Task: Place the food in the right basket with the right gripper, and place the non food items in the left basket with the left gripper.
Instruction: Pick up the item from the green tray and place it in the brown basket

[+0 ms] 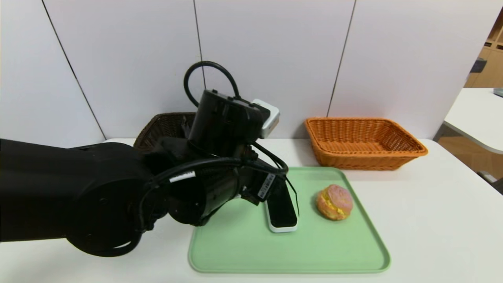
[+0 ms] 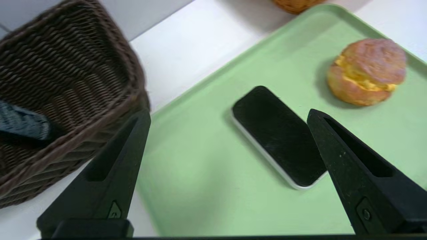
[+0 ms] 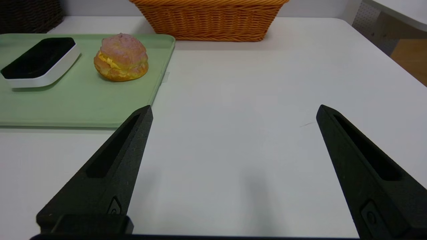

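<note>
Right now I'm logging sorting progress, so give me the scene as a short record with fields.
left tool: open, above green tray, near black bar
right tool: open, over bare table, idle
bun: on tray, unsorted
black bar: on tray, unsorted
dark pouch: inside dark brown basket
orange basket: nothing visible inside

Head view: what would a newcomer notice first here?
The left gripper dominates, its arm looming over the green tray, open above the black bar. Beside the bar on the tray sits the pink bun. The orange basket stands behind at the wall.
</note>
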